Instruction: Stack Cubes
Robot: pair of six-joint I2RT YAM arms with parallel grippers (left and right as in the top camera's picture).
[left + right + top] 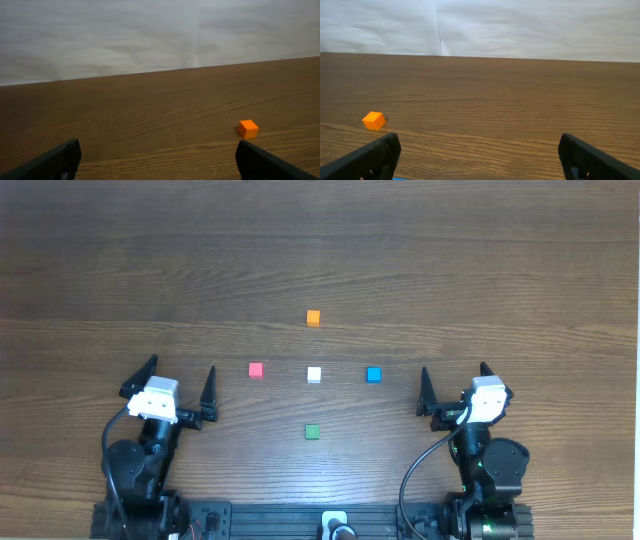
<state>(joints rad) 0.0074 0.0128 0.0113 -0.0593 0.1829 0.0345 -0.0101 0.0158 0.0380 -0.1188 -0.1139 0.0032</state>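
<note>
Five small cubes lie apart on the wooden table [500,260]: an orange cube [313,318] farthest back, a pink cube [256,369], a white cube [314,374] and a blue cube [373,374] in a row, and a green cube [312,432] nearest the arms. My left gripper [182,378] stands open at the left, short of the pink cube. At the right my right gripper [453,381] is open, just past the blue cube. The orange cube [248,128] lies well ahead in the left wrist view, and the orange cube [373,120] likewise in the right wrist view. Both grippers hold nothing.
The table is bare wood all around the cubes, with wide free room toward the back. A pale wall [150,35] rises behind the table's far edge. Both arm bases stand along a black rail [320,520] at the front.
</note>
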